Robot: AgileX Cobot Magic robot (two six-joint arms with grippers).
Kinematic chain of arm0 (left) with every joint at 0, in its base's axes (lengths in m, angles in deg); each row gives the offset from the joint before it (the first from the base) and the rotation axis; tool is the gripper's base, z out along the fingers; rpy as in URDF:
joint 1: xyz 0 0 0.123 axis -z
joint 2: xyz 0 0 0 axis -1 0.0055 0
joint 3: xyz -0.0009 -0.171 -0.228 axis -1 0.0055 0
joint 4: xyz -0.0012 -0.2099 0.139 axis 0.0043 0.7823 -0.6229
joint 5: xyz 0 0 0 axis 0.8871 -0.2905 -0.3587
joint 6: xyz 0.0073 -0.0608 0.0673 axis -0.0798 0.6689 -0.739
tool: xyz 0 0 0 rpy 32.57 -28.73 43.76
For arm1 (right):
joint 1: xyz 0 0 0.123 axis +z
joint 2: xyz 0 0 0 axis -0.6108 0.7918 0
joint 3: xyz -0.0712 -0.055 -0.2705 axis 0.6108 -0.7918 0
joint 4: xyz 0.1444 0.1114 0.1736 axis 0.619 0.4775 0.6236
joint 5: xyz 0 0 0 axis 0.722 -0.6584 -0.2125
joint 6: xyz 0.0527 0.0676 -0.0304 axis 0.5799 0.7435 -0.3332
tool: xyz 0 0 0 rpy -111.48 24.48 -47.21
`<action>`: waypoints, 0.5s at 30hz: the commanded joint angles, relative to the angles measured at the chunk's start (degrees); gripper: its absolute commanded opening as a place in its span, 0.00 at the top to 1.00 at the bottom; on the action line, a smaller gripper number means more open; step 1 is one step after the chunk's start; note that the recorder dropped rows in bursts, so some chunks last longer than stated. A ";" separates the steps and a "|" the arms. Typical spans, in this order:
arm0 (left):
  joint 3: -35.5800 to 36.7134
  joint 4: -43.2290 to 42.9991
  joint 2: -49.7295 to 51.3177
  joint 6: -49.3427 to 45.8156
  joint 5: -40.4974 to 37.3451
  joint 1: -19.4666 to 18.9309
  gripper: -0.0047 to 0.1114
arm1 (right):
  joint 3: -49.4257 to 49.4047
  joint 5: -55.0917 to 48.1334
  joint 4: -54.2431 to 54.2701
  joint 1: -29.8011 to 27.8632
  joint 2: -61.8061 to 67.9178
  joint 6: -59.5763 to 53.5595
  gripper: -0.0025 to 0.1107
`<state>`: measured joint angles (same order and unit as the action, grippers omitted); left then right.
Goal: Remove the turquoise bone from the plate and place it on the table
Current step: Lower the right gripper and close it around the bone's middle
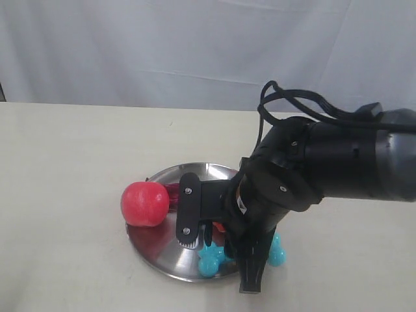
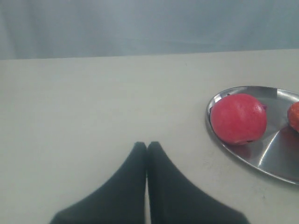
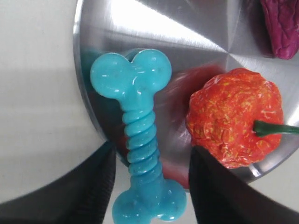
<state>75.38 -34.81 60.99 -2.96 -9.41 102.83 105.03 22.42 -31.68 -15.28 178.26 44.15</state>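
Observation:
The turquoise bone (image 3: pixel 140 135) lies across the rim of the steel plate (image 3: pixel 140 28): one knobbed end rests on the metal and the other hangs out past the rim over the table (image 3: pixel 37 116). My right gripper (image 3: pixel 152 150) is open, one finger on each side of the ribbed shaft, not touching it. In the exterior view the right gripper (image 1: pixel 221 250) stands over the plate's (image 1: pixel 156 244) near edge, and only bits of the bone (image 1: pixel 209 263) show under it. My left gripper (image 2: pixel 147 144) is shut and empty above bare table (image 2: pixel 93 102), left of the plate (image 2: pixel 275 158).
On the plate's left side sits a red apple (image 1: pixel 144 203) (image 2: pixel 238 118). A bumpy orange-red fruit with a green stem (image 3: pixel 236 116) lies close to one right finger. A purple item (image 3: pixel 282 28) lies farther in. A white curtain (image 1: pixel 195 45) backs the table.

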 commanded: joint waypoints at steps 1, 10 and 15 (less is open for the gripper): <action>0.19 -0.02 -0.07 0.10 0.04 0.16 0.96 | 0.36 0.45 0.20 -0.50 0.22 0.34 0.56; 0.19 -0.02 -0.07 0.10 0.04 0.16 0.96 | 0.36 2.62 -0.08 -0.60 4.42 0.34 0.56; 0.19 -0.02 -0.07 0.10 0.04 0.16 0.96 | 0.36 3.70 -0.56 -0.87 5.49 0.56 0.56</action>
<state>75.38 -34.81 60.99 -2.96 -9.41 102.83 105.03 25.16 -31.68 -15.55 183.45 44.15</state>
